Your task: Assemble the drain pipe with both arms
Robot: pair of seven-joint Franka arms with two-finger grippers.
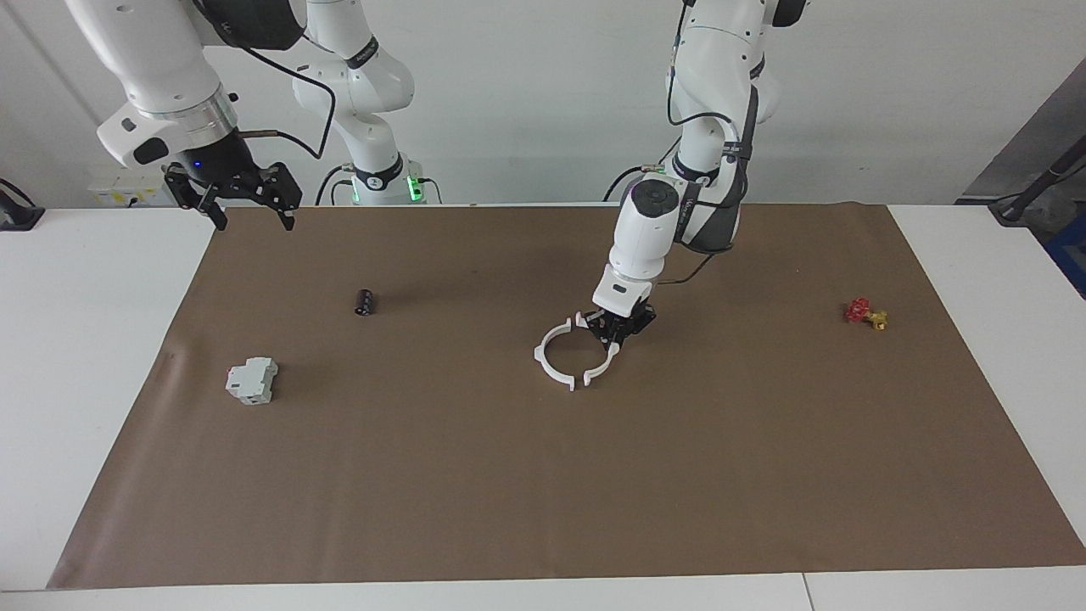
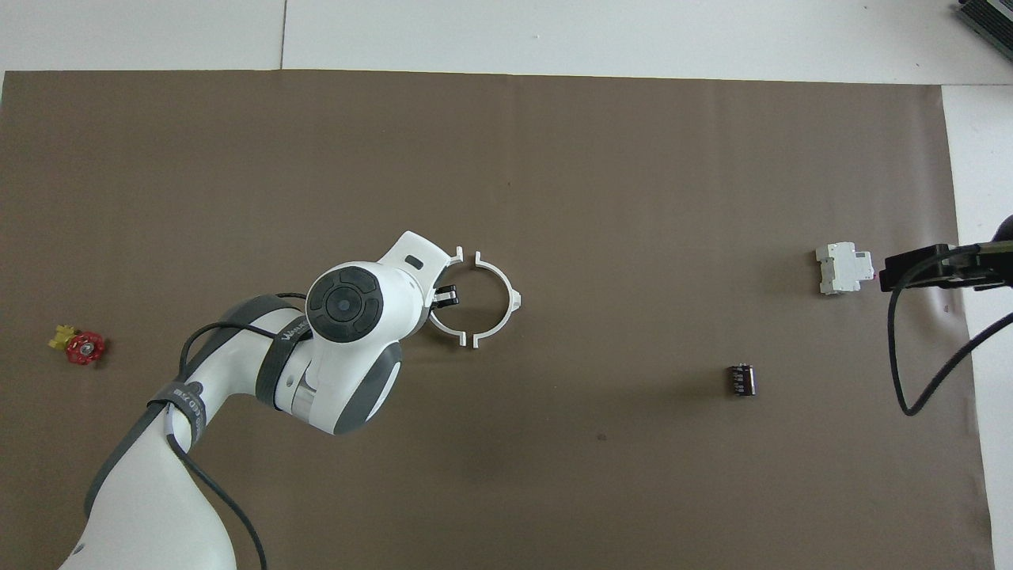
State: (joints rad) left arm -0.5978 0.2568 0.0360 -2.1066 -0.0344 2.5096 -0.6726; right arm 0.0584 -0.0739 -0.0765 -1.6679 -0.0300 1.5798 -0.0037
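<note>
A brown paper mat [image 1: 543, 475] covers the white table. The left gripper [image 1: 612, 333] pinches 1 thin white half-ring [image 1: 601, 363] shut, end tabs just short of the second half-ring [image 1: 550, 356] lying mid-mat, so the 2 can mate (a judgement). The right gripper [image 1: 246, 208] waits, fingers spread, over the mat's edge. Boxy grey block [image 1: 251, 380], ribbed black cylinder [image 1: 365, 301], red-and-yellow valve [image 1: 865, 313] lie apart.

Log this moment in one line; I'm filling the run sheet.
left gripper: shut on half-ring | other half-ring: on mat, ends nearly meeting | right gripper: open, waiting
</note>
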